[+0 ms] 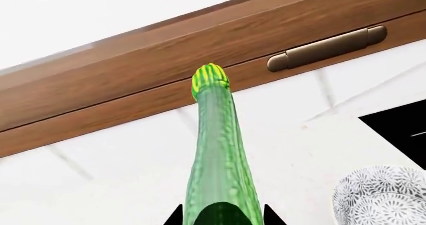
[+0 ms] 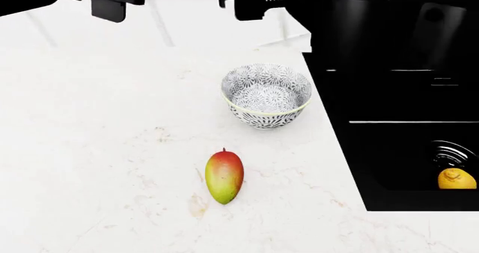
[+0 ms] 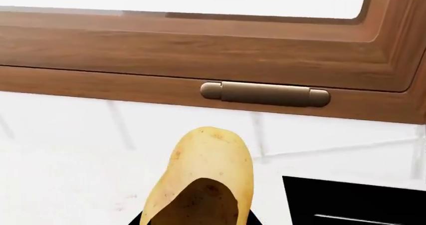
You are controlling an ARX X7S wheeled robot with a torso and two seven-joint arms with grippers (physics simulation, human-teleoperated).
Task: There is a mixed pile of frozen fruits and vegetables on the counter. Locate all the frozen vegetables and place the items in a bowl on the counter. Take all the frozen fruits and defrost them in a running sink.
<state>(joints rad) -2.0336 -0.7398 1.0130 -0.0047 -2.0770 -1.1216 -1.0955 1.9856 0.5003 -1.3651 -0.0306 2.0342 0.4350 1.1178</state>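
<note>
White marble counter point(image 2: 97, 152) fills the head view, with a wooden window frame point(image 3: 199, 45) behind. From the left claw point(image 1: 222, 219), clamped on a cucumber point(image 1: 218, 160), the yellow tip points toward the frame. Another vegetable, the potato point(image 3: 206, 180), sits gripped in the right claw point(image 3: 199, 221). On the counter, the patterned bowl point(image 2: 266, 95) stands near the sink point(image 2: 396, 152); the mango point(image 2: 224, 175) lies at its 7 o'clock, apart. Down by the drain point(image 2: 455, 153) rests the lemon point(image 2: 456, 179).
</note>
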